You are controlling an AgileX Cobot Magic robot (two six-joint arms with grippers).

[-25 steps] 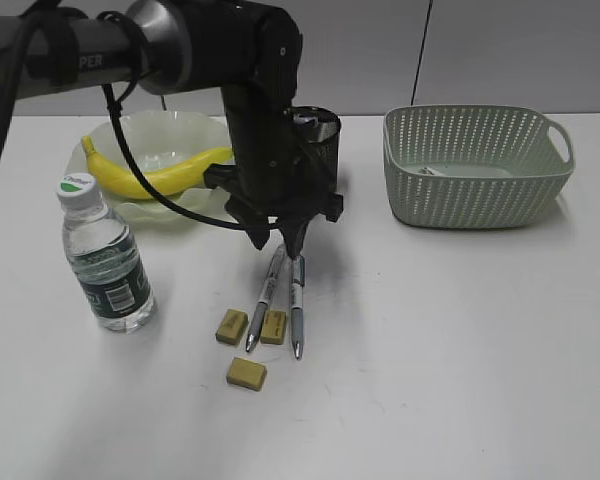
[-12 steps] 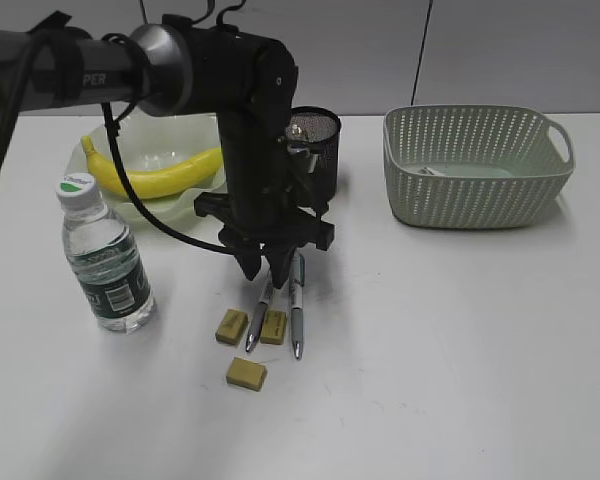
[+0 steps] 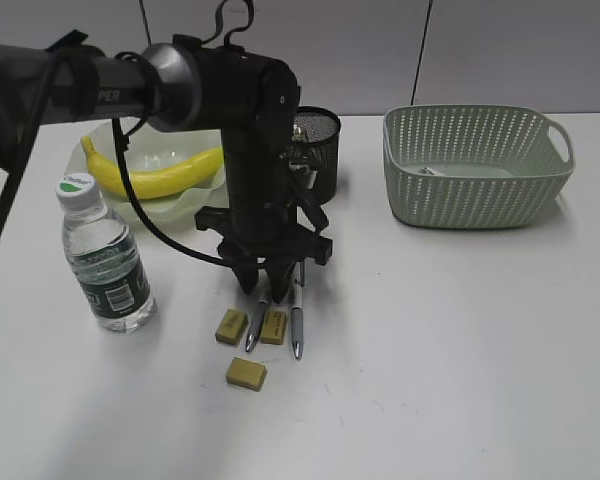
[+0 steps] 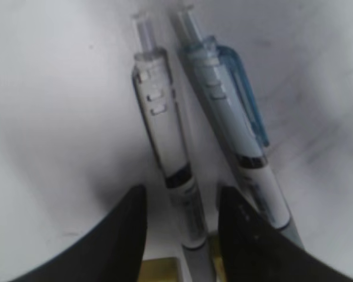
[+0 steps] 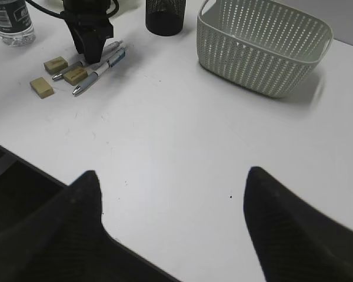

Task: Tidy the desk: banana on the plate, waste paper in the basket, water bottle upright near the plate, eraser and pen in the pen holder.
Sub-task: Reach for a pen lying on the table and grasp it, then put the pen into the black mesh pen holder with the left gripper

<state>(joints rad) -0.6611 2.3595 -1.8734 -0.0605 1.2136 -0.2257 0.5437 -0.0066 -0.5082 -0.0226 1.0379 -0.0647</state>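
The left hand [image 3: 268, 283] had dropped from above the pens to desk level — its fingers part-open astride the left pen [image 4: 165, 153], not yet gripping. That pen lay mid-desk, in front of the pen holder [image 3: 315, 150]; a grasp looked imminent. The right hand [image 5: 170, 217] hung open.

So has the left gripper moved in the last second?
Yes. The left gripper has dropped lower along the two pens, away from the pen holder.
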